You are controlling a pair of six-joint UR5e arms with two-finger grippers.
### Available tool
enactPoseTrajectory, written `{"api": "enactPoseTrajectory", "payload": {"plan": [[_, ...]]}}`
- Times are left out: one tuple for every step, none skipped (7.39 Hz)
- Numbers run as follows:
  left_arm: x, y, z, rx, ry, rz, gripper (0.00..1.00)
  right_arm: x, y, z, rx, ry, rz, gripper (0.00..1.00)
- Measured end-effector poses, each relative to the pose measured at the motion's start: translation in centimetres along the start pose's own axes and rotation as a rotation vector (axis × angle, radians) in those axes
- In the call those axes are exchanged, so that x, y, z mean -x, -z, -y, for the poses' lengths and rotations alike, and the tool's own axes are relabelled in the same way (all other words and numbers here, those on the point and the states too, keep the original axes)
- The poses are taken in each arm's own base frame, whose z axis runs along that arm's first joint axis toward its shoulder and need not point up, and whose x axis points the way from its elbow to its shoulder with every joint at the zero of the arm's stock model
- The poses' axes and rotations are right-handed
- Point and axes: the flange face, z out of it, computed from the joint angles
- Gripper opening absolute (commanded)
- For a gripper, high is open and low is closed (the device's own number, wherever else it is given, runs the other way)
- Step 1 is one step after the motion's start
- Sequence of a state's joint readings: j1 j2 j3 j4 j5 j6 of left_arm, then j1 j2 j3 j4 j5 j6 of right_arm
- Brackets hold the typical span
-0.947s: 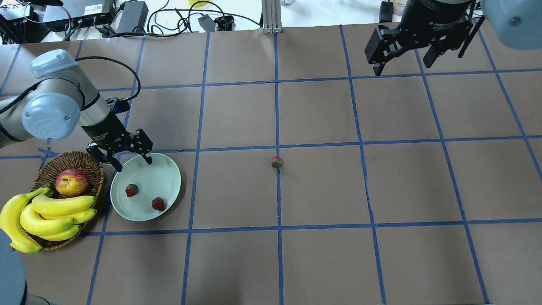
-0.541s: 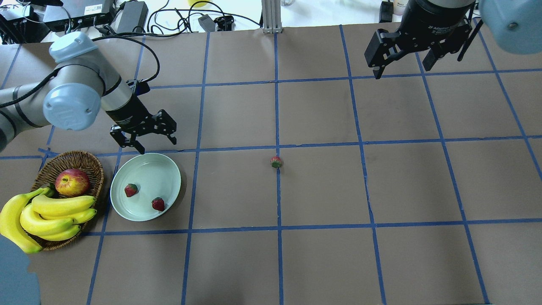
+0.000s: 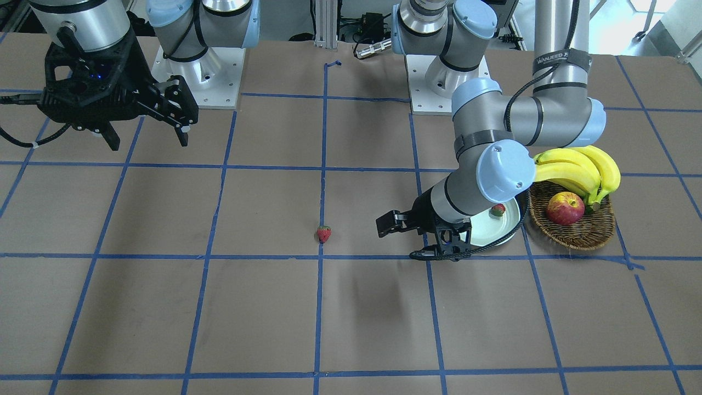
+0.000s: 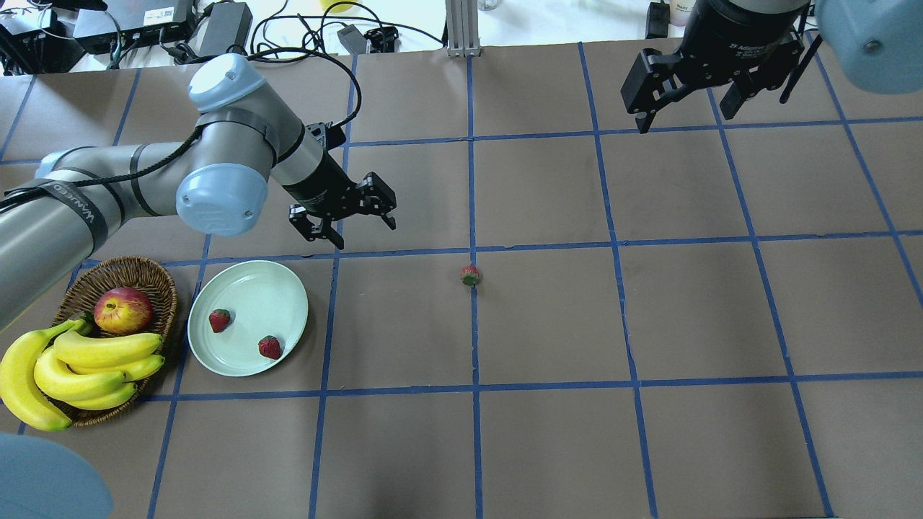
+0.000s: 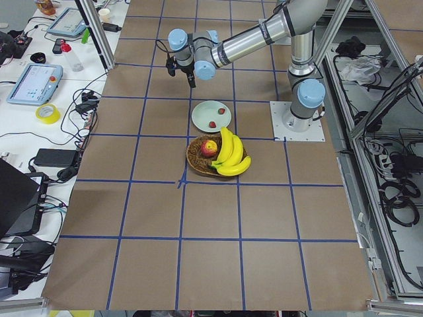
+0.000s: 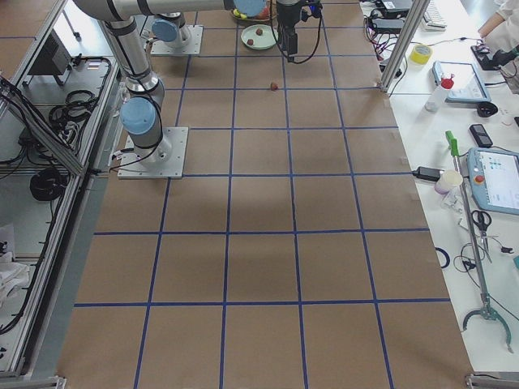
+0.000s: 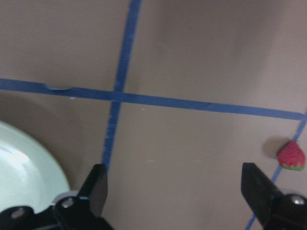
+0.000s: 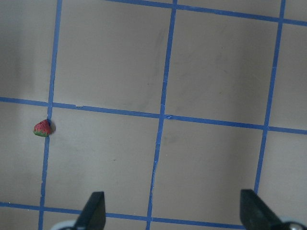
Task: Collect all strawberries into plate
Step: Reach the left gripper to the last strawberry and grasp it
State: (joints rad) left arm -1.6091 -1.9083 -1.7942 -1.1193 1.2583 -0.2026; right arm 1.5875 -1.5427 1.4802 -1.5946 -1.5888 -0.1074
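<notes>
Two strawberries (image 4: 219,319) (image 4: 270,347) lie in the pale green plate (image 4: 259,299) at the table's left. A third strawberry (image 4: 470,275) sits alone on a blue tape line near the table's middle, and shows at the right edge of the left wrist view (image 7: 291,155). My left gripper (image 4: 365,236) hangs open and empty above the table, right of the plate and well left of the lone strawberry. My right gripper (image 4: 683,121) is open and empty, high over the far right of the table, with the lone strawberry (image 8: 42,128) in its wrist view.
A wicker basket (image 4: 137,268) left of the plate holds an apple (image 4: 123,309) and a bunch of bananas (image 4: 79,364). Cables and power boxes (image 4: 223,25) lie beyond the table's far edge. Blue tape lines grid the brown tabletop.
My left gripper has moved from over the plate's far rim to the right, past the plate, still open. The right gripper has barely moved.
</notes>
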Motion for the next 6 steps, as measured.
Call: {"api": "enactPoseTrajectory", "payload": {"plan": [[-2.6, -1.3, -0.9, -0.023, -0.009, 0.020, 1.00, 0.0, 0.0, 0.0, -0.001, 0.000, 0.000, 1.00], [-4.8, -2.8, -1.8, -0.040, -0.028, 0.048, 1.00, 0.0, 0.0, 0.0, -0.002, 0.000, 0.001, 1.00], [-6.8, -4.5, -2.6, -0.055, -0.055, 0.062, 1.00, 0.0, 0.0, 0.0, -0.002, 0.000, 0.001, 1.00], [-8.4, -6.3, -3.2, -0.072, -0.065, 0.064, 1.00, 0.0, 0.0, 0.0, -0.002, 0.000, 0.002, 1.00], [-9.6, -8.0, -3.8, -0.083, -0.059, 0.061, 0.98, 0.0, 0.0, 0.0, -0.001, 0.000, 0.003, 1.00], [-10.3, -9.7, -4.4, -0.080, -0.062, 0.063, 0.93, 0.0, -0.1, 0.0, -0.001, 0.000, 0.002, 1.00]]}}
